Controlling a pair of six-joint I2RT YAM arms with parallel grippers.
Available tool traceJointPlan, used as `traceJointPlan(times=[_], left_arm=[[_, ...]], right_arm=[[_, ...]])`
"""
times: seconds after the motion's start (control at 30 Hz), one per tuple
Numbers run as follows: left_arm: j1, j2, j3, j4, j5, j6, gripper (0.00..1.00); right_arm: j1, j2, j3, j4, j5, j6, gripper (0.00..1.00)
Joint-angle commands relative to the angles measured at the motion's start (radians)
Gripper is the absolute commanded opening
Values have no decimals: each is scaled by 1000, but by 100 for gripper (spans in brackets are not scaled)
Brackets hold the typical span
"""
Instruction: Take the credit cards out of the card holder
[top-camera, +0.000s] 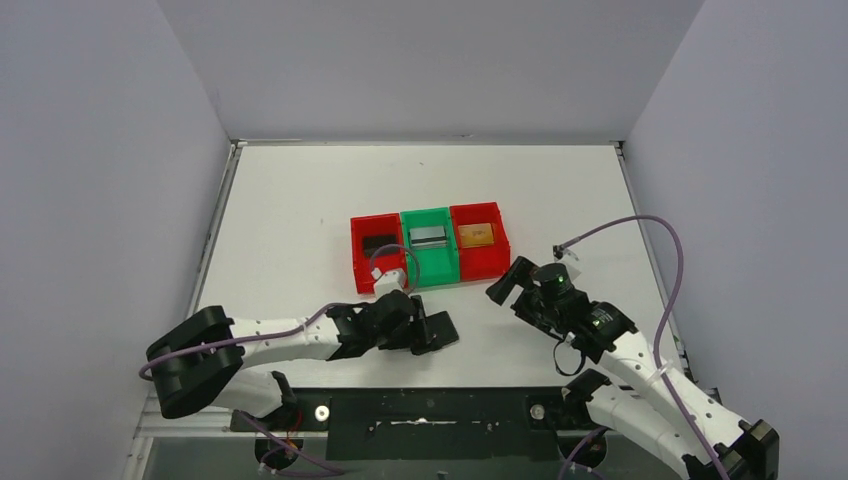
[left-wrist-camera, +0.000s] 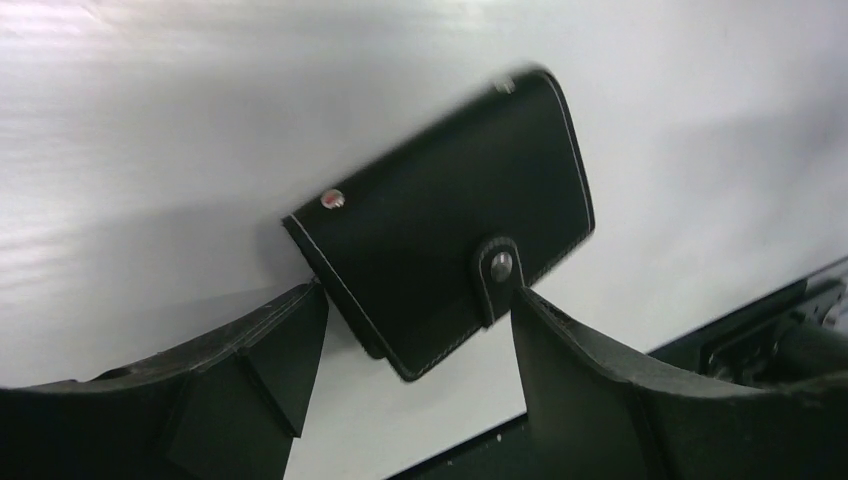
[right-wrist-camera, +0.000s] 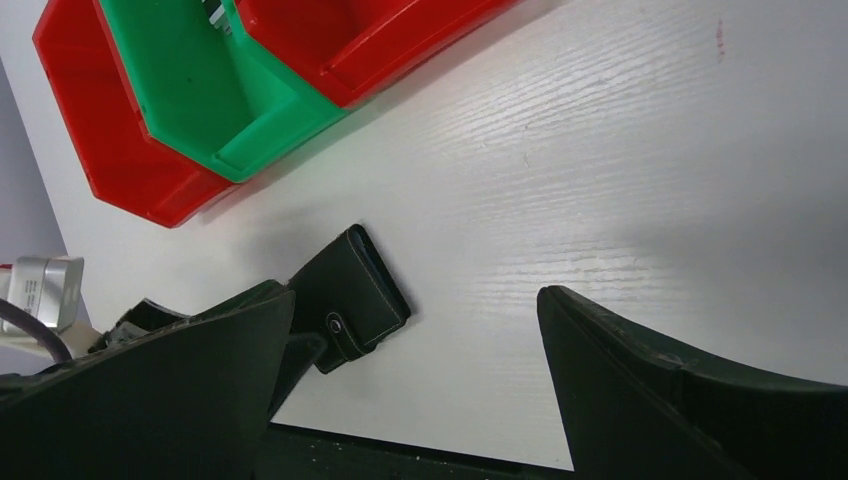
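Note:
The card holder (left-wrist-camera: 450, 240) is a black wallet, folded shut with its snap tab fastened, lying flat on the white table near the front edge (top-camera: 448, 328). My left gripper (left-wrist-camera: 415, 292) is open, and the wallet's near corner lies between its fingertips, which sit right at its edges. The right wrist view shows the card holder (right-wrist-camera: 355, 285) with a left finger beside it. Three credit cards lie in the bins: a black one (top-camera: 378, 243), a silver-grey one (top-camera: 428, 237) and a gold one (top-camera: 476, 234). My right gripper (top-camera: 505, 280) is wide open (right-wrist-camera: 415, 291) with nothing in it, to the right of the wallet.
A row of a red bin (top-camera: 358, 265), a green bin (top-camera: 445, 268) and a second red bin (top-camera: 498, 255) stands mid-table, just behind the left gripper. The table's dark front edge (left-wrist-camera: 760, 320) runs close below the wallet. Grey walls enclose the table.

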Motion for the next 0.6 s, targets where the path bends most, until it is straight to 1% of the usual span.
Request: traceJointPlan(times=[0.0,0.07,0.17,0.27,0.33,0.4,0.43,0.5,0.57], left_arm=[[-86,-2,27,10,-32,-23,69],[-95,-42,16,9,-58,-27,71],[-94,-118,3,-6,-116,10,74],[-76,-185,8,-51,-179,60,79],[-36,-208,7,-49,-166,110,84],[42,-213,4,-16,-92,168,84],[64,-211,2,4,-56,194,84],[90,-203,-5,50,-2,251,84],[92,-188,-11,114,46,291,84]], right_arm=[[9,-65,-40,29,17,61,98],[9,-81,-80,60,-18,112,98],[24,-81,-160,172,-105,168,99],[82,-42,-223,285,-125,232,95],[144,-3,-238,333,-90,267,93],[208,36,-233,344,-21,320,91],[249,52,-226,321,36,365,90],[338,67,-233,287,158,476,89],[381,71,-266,337,192,519,90]])
